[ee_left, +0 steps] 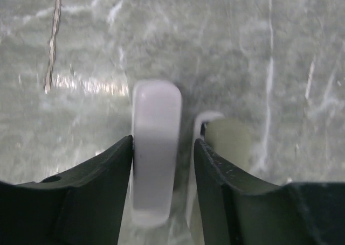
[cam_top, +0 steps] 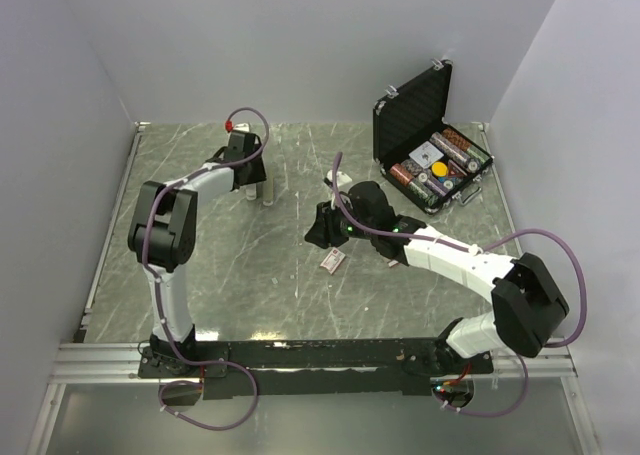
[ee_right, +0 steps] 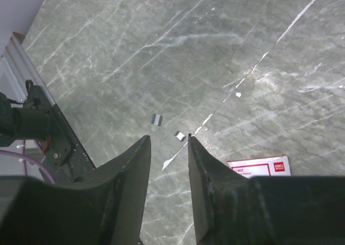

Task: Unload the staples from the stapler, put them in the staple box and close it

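Observation:
The white stapler (ee_left: 156, 148) stands on the table a little left of the middle, toward the back. My left gripper (ee_left: 163, 148) straddles it: the left finger lies against the white body, and a gap shows on the right finger's side. Two short grey staples strips (ee_right: 157, 119) (ee_right: 180, 135) lie on the marble just ahead of my right gripper (ee_right: 168, 138). That gripper is open, hovering over the table with nothing between its fingers. In the top view the right gripper (cam_top: 320, 233) is at the table's middle, and the staples are too small to make out there.
A pink-and-white box (ee_right: 259, 167) lies flat beside the right fingers, also seen from above (cam_top: 333, 260). An open black case (cam_top: 430, 135) holding chips stands at the back right. A metal rail (cam_top: 300, 360) runs along the near edge, and grey walls close in the table.

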### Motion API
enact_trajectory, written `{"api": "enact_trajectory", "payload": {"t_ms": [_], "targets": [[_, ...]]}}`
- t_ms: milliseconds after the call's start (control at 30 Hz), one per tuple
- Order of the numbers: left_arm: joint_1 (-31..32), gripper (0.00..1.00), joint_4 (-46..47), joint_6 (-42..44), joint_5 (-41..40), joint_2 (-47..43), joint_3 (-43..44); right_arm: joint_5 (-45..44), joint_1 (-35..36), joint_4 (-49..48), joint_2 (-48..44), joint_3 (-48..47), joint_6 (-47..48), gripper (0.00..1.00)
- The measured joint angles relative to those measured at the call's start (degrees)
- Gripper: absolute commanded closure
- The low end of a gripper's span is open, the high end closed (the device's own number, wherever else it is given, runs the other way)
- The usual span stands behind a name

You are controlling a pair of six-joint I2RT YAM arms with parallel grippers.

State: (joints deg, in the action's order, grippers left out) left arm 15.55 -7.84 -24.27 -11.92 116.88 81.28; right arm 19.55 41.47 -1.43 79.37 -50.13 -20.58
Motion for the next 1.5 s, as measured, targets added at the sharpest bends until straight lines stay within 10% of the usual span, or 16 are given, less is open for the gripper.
{"api": "enact_trajectory", "payload": {"t_ms": [1033,1500], "targets": [[15.78,0.4,-10.45,-7.78,0.66,-42.23,-24.63,-19.67,-10.49,18.99,-4.35,-1.86,-0.68,0.36],[15.89,0.4,-9.2,-8.07,8.96,-44.92,-28.92,-29.86,-18.49,24.61,3.87,-2.16,-11.34,0.37]]}}
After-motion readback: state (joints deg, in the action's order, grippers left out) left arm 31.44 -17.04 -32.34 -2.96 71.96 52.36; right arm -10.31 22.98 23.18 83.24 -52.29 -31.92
